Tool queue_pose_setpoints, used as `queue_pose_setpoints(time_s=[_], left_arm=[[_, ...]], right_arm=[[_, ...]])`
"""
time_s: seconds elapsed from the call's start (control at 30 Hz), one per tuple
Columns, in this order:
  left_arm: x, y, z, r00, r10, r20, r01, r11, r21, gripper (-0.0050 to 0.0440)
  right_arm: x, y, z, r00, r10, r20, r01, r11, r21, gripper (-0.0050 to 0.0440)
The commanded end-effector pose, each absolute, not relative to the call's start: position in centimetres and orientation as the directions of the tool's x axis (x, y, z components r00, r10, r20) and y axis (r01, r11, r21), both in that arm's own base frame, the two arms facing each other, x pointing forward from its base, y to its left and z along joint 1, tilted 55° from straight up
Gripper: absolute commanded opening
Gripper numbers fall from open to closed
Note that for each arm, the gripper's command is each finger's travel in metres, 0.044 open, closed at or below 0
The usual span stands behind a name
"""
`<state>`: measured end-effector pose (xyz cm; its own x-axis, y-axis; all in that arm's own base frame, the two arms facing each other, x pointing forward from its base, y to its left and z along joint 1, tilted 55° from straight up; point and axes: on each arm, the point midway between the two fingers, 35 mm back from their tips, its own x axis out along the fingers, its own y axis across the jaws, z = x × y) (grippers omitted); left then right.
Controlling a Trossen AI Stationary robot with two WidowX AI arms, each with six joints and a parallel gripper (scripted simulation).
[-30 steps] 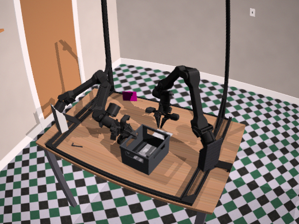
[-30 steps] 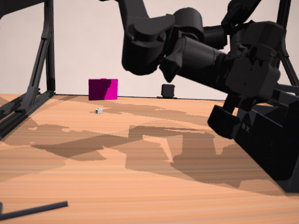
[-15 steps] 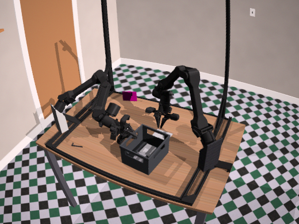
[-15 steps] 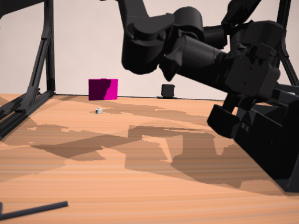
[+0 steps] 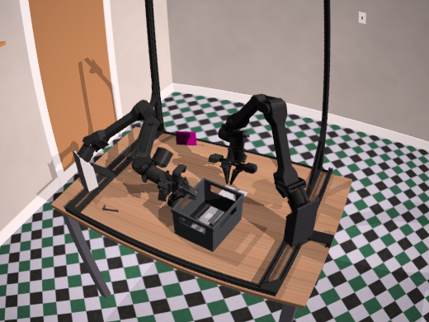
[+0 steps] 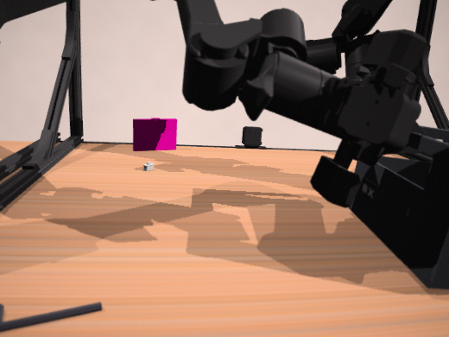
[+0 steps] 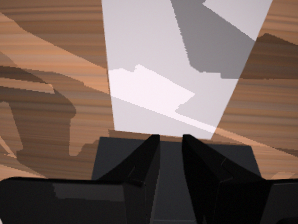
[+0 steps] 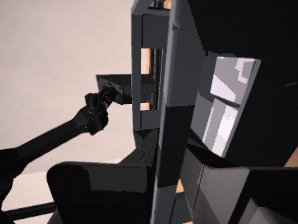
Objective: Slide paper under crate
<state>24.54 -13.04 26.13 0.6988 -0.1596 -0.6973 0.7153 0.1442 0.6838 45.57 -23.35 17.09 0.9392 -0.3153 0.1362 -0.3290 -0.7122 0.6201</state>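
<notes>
The dark grey plastic crate [image 5: 194,237] [image 6: 397,220] [image 7: 172,180] [image 8: 182,85] stands near the table's middle and looks flat. The white sheet of paper [image 7: 145,95] [image 5: 228,194] lies beside its far wall. In the left wrist view a thin strip of wood shows between the sheet's near edge and the crate. My left gripper [image 5: 229,182] [image 7: 170,142] points down near that wall, by the sheet's near edge, shut to a narrow gap with nothing between the fingers. My right gripper [image 5: 194,193] [image 8: 165,135] is shut on the crate's rim; its fingertips are partly hidden.
A magenta block [image 5: 186,138] [image 6: 155,135] stands at the back. A small white object [image 6: 148,167] lies in front of it. A thin dark bent tool [image 5: 110,209] [image 6: 52,316] lies near the front left. The left arm's base [image 5: 303,219] stands right of the crate.
</notes>
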Motion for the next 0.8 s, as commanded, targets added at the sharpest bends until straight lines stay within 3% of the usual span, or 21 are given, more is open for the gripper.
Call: queue_pose_setpoints(time_s=[0.0, 0.77], left_arm=[[24.51, -13.04, 26.09, 0.696, -0.16, -0.7, 0.718, 0.141, 0.682, 0.006], [24.51, -13.04, 26.09, 0.696, -0.16, -0.7, 0.718, 0.141, 0.682, 0.006]], right_arm=[[43.74, -26.44, 19.5, 0.897, -0.397, 0.195, -0.428, -0.668, 0.608, 0.0], [43.61, -26.56, 19.63, 0.897, -0.397, 0.195, -0.428, -0.668, 0.608, 0.0]])
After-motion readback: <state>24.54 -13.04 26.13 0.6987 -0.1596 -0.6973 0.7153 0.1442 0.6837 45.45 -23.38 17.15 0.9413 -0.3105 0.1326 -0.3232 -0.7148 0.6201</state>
